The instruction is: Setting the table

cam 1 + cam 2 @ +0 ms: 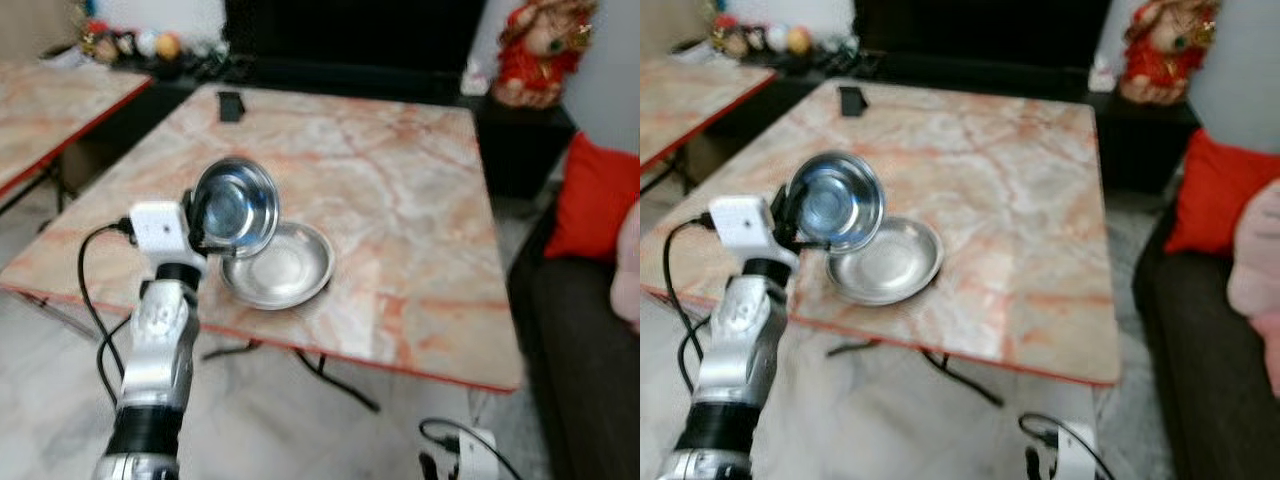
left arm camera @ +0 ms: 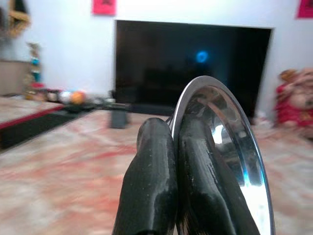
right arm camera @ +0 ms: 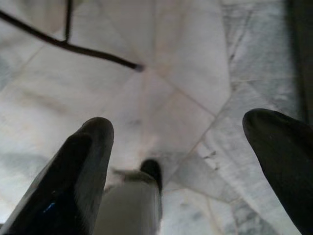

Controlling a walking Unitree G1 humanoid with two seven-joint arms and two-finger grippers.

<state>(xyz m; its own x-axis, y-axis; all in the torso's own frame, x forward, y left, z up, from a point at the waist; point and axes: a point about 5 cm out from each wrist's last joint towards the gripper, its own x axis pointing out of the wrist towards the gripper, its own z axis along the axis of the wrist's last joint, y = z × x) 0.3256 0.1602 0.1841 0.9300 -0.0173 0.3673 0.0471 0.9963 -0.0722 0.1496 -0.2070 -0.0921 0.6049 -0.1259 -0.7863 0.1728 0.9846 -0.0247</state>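
Holding a small steel bowl (image 1: 236, 207) by its rim, the left end effector (image 1: 197, 218) is up over the near-left part of the counter (image 1: 400, 200). The bowl is tipped up on edge, its open face turned toward the camera, and it hangs just above the left rim of a wider steel plate (image 1: 285, 266) lying flat on the marble top. From the head views I honestly can't tell whether the bowl's lower edge is touching the plate or just hovering over it. In the left wrist view the two black fingers (image 2: 151, 186) are squeezed nearly together, with the bowl's thin rim pinched between them, so it's a tight edge grip.

As for progress, it looks pretty early to me. One plate is down near the front edge of the counter, and the bowl is in the air, not placed yet. I don't see any cups, spoons or other dishes laid out. The only other thing on the counter is a small dark object (image 1: 230, 105) way at the far left, too blurry to identify. So I'd guess what's left is getting the bowl level and set down, either in the plate or beside it, and then whatever else the setting needs.

The right end effector (image 3: 181, 161) hangs idle, pointing at the tiled floor (image 3: 186, 73), fingers spread wide with nothing between them.
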